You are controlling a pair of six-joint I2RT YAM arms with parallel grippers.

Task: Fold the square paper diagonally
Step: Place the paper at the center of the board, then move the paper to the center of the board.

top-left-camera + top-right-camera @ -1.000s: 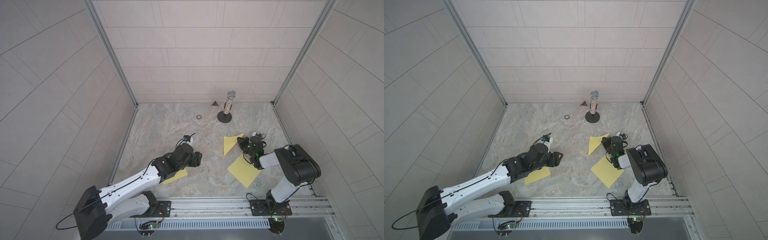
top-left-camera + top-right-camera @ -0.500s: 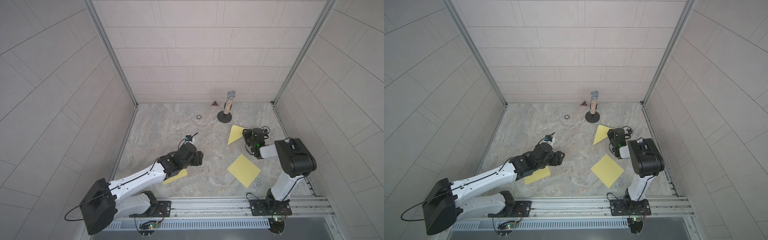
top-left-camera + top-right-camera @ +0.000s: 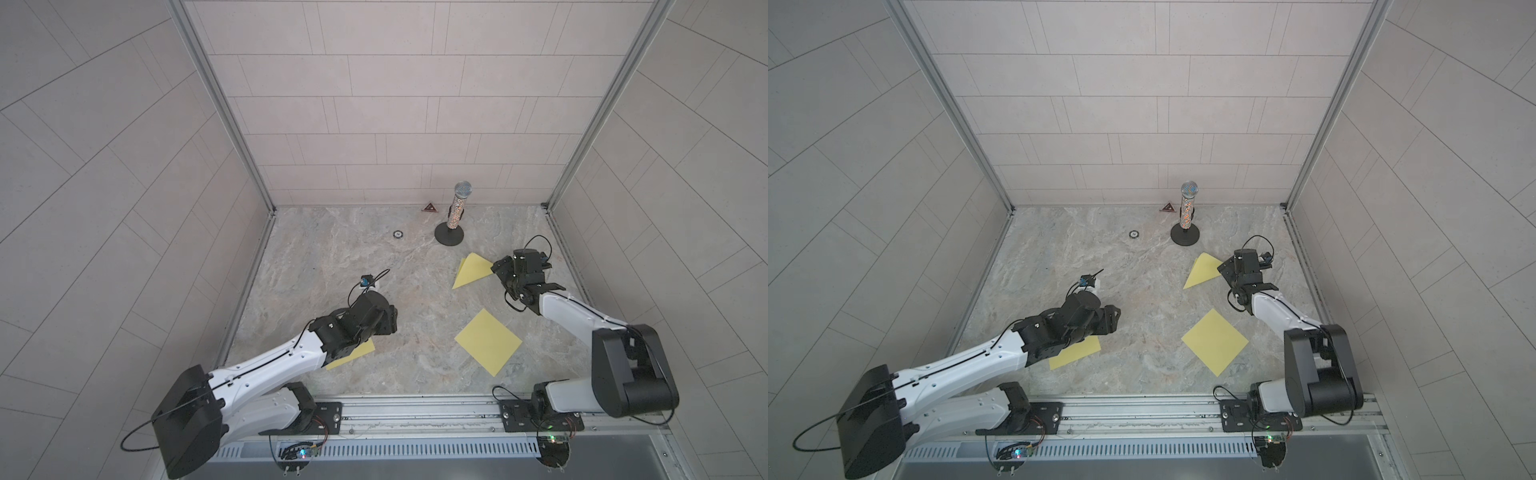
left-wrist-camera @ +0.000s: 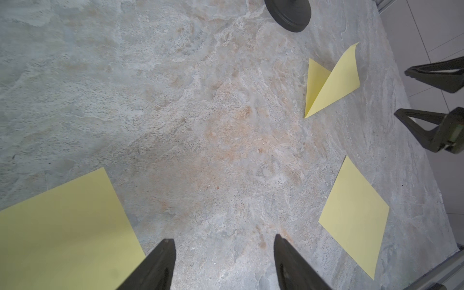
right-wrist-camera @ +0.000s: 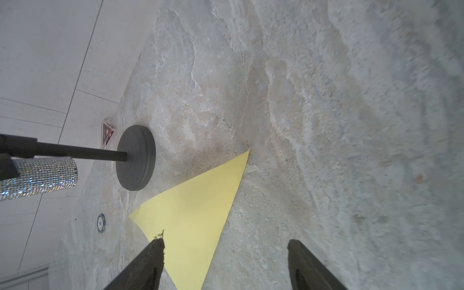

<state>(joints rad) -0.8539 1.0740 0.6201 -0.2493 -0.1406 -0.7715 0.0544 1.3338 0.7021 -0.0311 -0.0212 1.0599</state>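
The folded yellow paper triangle [image 3: 473,270] lies on the marbled stone tabletop [image 3: 332,249], toward the right side and just in front of the glittery microphone on a black round base [image 3: 449,237]. In the left wrist view its upper flap [image 4: 336,75] stands up off the lower layer with a curled tip, so the crease looks soft rather than pressed flat. Such a sheet is judged thin, light and limp. It would likely slide on the smooth stone and spring back open, so a hold is best taken at a free corner or edge, while the fold line needs pressing down.

The right gripper [image 5: 226,241] has its jaws spread wide and holds nothing. The triangle lies beyond the open fingertips, with a clear gap between.

Nearer the front, a flat yellow paper square [image 3: 488,341] lies unfolded and well apart from both arms. The left gripper [image 4: 224,238] hovers with its jaws also parted and empty over bare stone, just beside a third yellow sheet [image 4: 62,226].
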